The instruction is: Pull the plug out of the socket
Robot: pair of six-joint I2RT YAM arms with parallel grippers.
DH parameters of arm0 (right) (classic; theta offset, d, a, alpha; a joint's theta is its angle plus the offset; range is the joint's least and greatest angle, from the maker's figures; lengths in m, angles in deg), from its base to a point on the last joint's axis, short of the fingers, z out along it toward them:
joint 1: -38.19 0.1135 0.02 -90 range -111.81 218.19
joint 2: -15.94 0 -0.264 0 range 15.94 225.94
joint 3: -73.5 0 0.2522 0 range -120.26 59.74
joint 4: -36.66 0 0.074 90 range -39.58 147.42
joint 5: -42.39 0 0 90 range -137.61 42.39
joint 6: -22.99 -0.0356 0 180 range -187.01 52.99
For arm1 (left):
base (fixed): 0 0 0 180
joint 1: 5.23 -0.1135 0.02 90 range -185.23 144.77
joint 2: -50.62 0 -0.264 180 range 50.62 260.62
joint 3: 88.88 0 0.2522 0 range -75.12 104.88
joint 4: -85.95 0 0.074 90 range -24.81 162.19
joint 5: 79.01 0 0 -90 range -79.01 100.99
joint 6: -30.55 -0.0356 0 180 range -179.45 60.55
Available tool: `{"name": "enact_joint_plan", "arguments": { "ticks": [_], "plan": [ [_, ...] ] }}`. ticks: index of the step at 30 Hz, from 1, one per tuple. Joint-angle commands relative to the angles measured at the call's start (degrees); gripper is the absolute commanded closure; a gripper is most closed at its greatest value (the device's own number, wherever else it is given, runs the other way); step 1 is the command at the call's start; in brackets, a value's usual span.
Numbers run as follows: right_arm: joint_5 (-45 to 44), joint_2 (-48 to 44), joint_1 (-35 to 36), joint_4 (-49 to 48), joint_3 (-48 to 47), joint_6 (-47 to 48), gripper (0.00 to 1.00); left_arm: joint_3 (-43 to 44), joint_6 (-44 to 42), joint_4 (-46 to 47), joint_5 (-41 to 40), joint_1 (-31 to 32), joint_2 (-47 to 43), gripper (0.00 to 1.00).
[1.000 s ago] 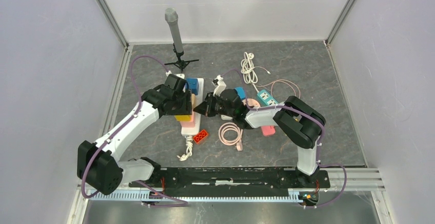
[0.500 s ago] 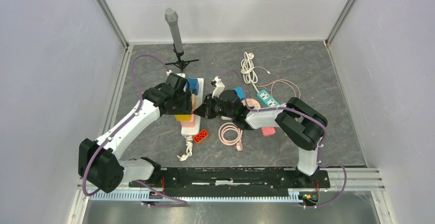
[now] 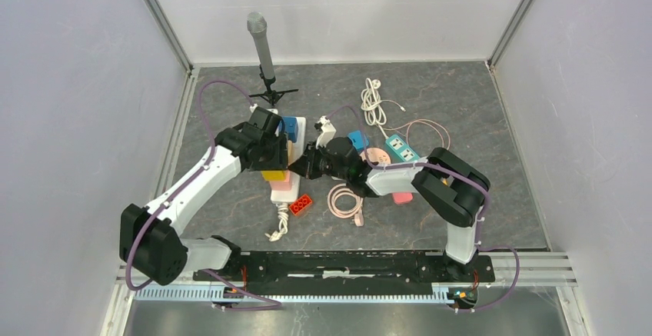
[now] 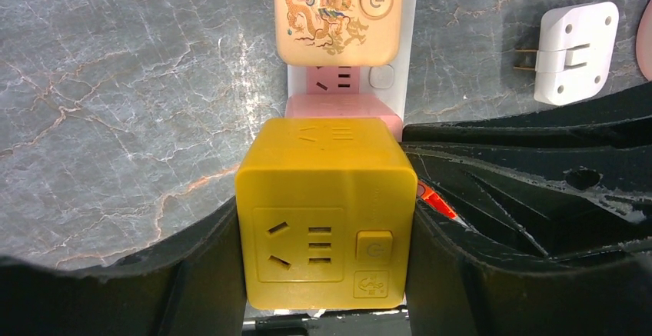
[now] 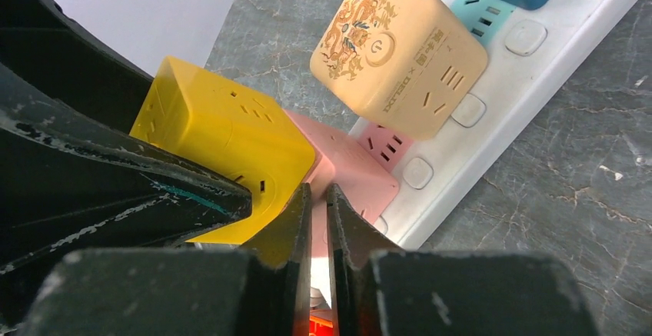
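A yellow cube plug [image 4: 326, 213] sits between my left gripper's [image 4: 326, 263] black fingers [image 4: 201, 274], which are shut on its two sides; it also shows in the top view [image 3: 274, 174]. It is at the near end of a white power strip [image 4: 411, 13], on top of a pink plug [image 4: 342, 105] and in front of a beige cube plug [image 4: 338, 1]. Its underside is hidden. My right gripper [image 5: 319, 197] is shut and empty, its tips against the pink plug [image 5: 357, 171] under the yellow cube [image 5: 223, 136]. In the top view the right gripper [image 3: 305, 164] meets the strip [image 3: 297, 126] from the right.
A blue plug [image 3: 288, 128] sits at the strip's far end. A white adapter [image 4: 577, 51], a red brick [image 3: 301, 203], a coiled pink cable [image 3: 345, 200], a teal socket block [image 3: 399, 147], a white cable [image 3: 373, 101] and a microphone stand [image 3: 264, 55] lie around.
The right gripper has edged slightly left toward the strip. The left gripper keeps its hold on the yellow cube and has shifted very little.
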Motion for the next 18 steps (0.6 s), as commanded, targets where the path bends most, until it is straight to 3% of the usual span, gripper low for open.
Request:
{"name": "enact_joint_plan", "arguments": {
  "ticks": [1, 6, 18],
  "plan": [
    [-7.5, 2.6, 2.2, 13.9, 2.0, 6.0, 0.88, 7.1, 4.0, 9.2, 3.9, 0.5, -1.7, 0.71],
    [-13.0, 2.4, 4.4, 16.0, -0.3, 9.8, 0.88, 10.3, 3.8, 5.5, 4.2, 0.4, -0.4, 0.71],
    [-15.4, 2.9, 5.5, 17.3, -1.0, 10.8, 0.88, 12.2, 1.7, 2.5, 4.8, 0.2, -1.4, 0.72]
  ]
}}
